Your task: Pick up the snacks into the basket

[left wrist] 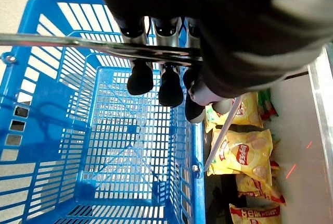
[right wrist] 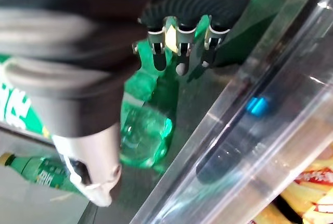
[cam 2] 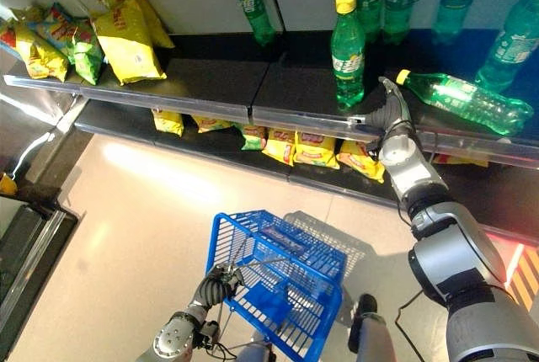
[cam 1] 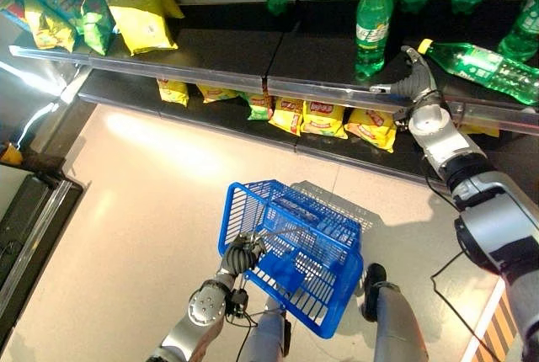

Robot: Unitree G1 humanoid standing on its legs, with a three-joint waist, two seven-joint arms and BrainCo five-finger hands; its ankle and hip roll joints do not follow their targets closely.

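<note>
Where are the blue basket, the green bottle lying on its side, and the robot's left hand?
basket point(cam 1: 333, 303): left eye view, on its near side wall.
lying bottle point(cam 1: 493, 67): left eye view, on its body.
left hand point(cam 1: 242, 254): left eye view, on the fingers curled round the basket handle.

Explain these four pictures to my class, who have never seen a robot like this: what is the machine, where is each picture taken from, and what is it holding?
This is a two-legged humanoid robot in front of shop shelves. Two pictures come from the two eyes of a camera on its head, looking down; the other two come from cameras on its wrists, looking along each hand.

The left hand has its fingers curled round the metal handle of a blue basket. The basket looks empty.

The right hand is raised at the upper shelf, beside a standing green bottle and a green bottle lying on its side. It holds nothing, fingers relaxed.

Yellow and green snack bags stand on the upper shelf. More yellow snack bags lie on the lower shelf.
</note>
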